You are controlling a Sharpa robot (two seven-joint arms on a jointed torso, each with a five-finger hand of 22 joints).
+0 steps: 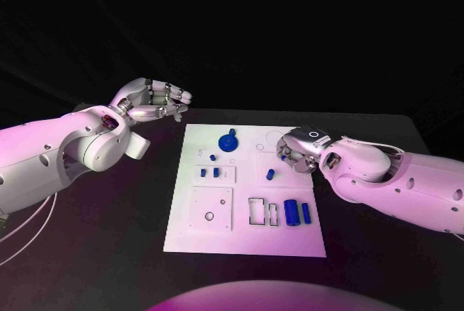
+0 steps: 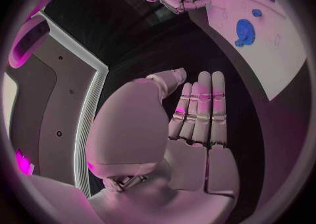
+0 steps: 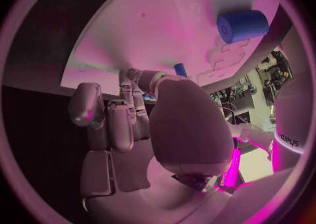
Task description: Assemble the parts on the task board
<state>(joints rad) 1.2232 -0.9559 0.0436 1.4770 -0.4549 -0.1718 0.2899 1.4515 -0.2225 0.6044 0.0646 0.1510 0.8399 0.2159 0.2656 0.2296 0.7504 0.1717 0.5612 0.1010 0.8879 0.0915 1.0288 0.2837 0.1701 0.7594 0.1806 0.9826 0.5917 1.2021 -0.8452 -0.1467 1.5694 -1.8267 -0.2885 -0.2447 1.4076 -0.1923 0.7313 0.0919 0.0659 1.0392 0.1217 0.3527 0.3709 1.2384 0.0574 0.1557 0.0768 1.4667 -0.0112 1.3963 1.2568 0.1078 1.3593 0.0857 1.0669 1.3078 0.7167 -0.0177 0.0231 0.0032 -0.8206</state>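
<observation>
The white task board [image 1: 242, 220] lies mid-table. On it are a blue gear [image 1: 228, 142] [image 2: 244, 31], small blue parts [image 1: 209, 171] near the middle, another small blue part [image 1: 271, 173] [image 3: 179, 69], and two blue cylinders [image 1: 297, 212] [image 3: 242, 25]. My right hand [image 1: 295, 152] [image 3: 141, 113] hangs over the board's right edge with fingers and thumb curled together. A sliver of blue [image 1: 282, 159] shows at its fingertips, mostly hidden. My left hand [image 1: 155, 98] [image 2: 197, 116] is raised beyond the board's far left corner, holding nothing, fingers side by side.
The board has rectangular recesses [image 1: 263, 212] beside the cylinders and a square plate [image 1: 211, 208] with holes at its near left. Black table [image 1: 116, 230] surrounds the board on both sides.
</observation>
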